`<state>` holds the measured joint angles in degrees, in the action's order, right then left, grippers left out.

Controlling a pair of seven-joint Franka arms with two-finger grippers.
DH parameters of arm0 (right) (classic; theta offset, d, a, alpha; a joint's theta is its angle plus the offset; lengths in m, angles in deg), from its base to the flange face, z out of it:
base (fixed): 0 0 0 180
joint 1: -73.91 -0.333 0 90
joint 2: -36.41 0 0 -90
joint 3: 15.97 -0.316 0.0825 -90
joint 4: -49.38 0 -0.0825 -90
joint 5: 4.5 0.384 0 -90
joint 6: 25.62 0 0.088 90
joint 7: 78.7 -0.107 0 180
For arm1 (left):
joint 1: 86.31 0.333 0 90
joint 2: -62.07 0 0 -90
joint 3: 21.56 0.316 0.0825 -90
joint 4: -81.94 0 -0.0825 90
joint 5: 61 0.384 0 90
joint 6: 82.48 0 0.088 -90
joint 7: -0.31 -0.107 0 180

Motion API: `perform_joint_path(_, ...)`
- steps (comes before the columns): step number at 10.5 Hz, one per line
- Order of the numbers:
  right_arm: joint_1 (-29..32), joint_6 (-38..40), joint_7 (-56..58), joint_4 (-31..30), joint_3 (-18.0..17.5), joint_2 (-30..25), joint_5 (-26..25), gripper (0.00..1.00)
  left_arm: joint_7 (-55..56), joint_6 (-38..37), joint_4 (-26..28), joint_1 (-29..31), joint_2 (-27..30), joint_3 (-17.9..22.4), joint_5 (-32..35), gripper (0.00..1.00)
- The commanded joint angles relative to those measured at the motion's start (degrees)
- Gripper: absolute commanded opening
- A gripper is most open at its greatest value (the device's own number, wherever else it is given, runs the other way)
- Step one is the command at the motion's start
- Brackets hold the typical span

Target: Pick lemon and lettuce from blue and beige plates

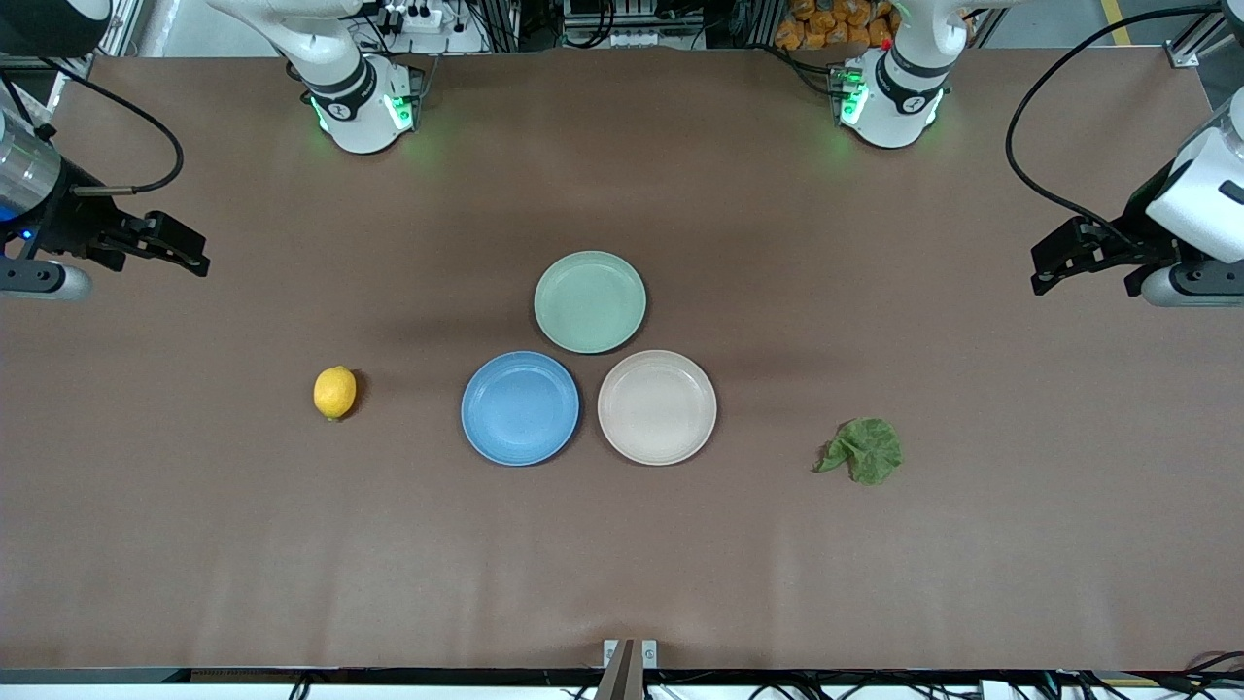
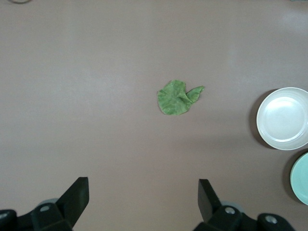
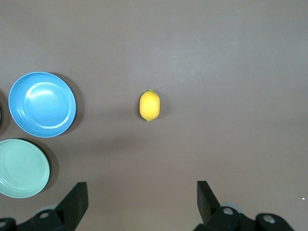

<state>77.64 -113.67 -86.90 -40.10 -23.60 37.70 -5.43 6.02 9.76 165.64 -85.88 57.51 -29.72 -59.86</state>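
We find the lemon [image 1: 334, 392] on the counter [image 1: 622, 564], toward the right arm's end, well apart from the blue plate [image 1: 520, 408]. The lettuce [image 1: 863, 450] lies toward the left arm's end, clear of the beige plate [image 1: 657, 406]. Left gripper [image 1: 1054, 267] and right gripper [image 1: 185, 250] hang over the counter ends, fingers apart
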Motion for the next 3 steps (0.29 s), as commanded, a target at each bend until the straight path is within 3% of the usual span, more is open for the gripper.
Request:
perform_joint_path(1, 0.2, 1.0, 1.0, 1.4, 0.1, 0.6, 0.9, 1.00, -2.0, -0.4, 0.5, 0.5, 1.0, -0.5, -1.7, 1.00)
perform_joint_path(3, 0.3, 1.1, 1.0, 1.2, 0.1, 0.5, 0.9, 1.00, -1.8, -0.4, 0.5, 0.5, 1.0, -0.7, -2.5, 1.00)
